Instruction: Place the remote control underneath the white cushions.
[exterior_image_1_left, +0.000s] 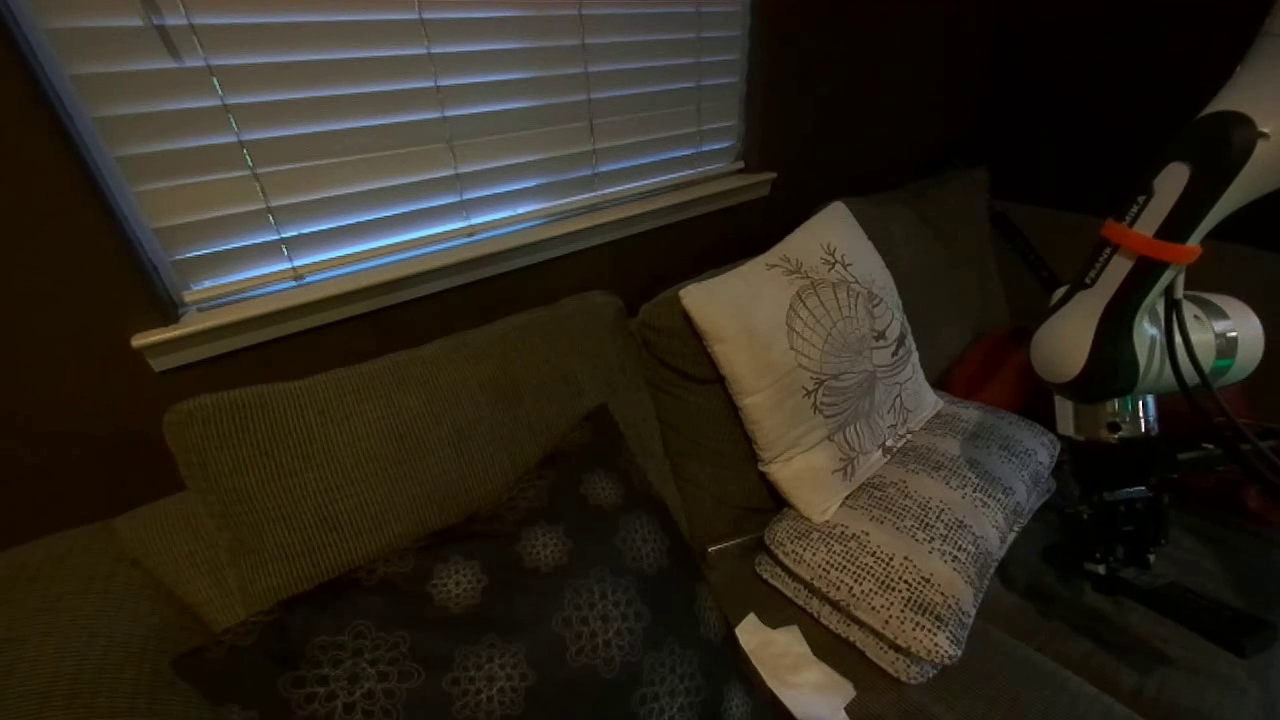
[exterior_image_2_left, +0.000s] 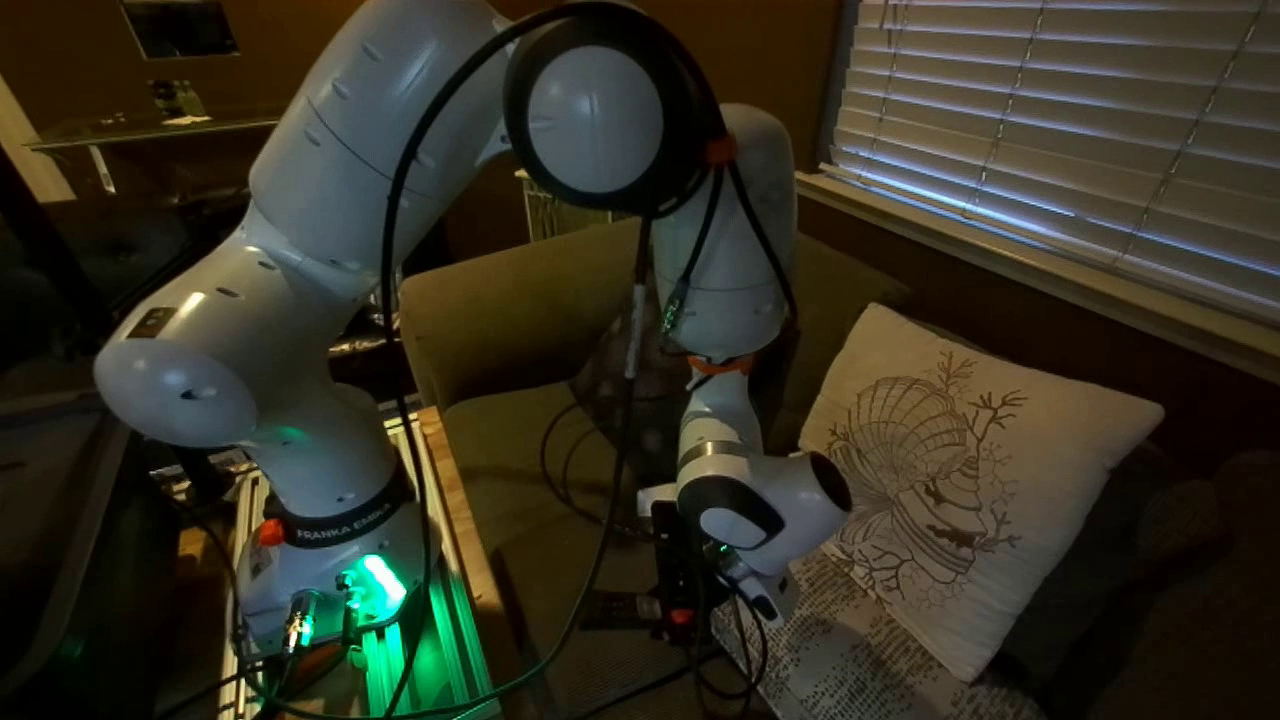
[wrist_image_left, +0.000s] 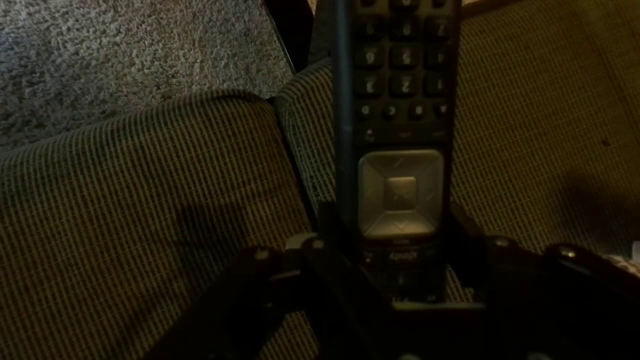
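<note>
i am clamping the remote (wrist_image_left: 400, 195) along both long sides in the gripper (wrist_image_left: 394, 220), presumably leaving one end projecting for insertion beneath the cushions (exterior_image_1_left: 862, 430).

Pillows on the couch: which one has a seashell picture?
The white pillow tilted up on the spotted pillow. The spotted one has just dots; the dark pillow has flowery rings.

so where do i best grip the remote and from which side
Probably across the remote near its silver pad, from above: it is slim, keys up, with parallel long edges; the number-key end projects free. The end effector already holds it there.
</note>
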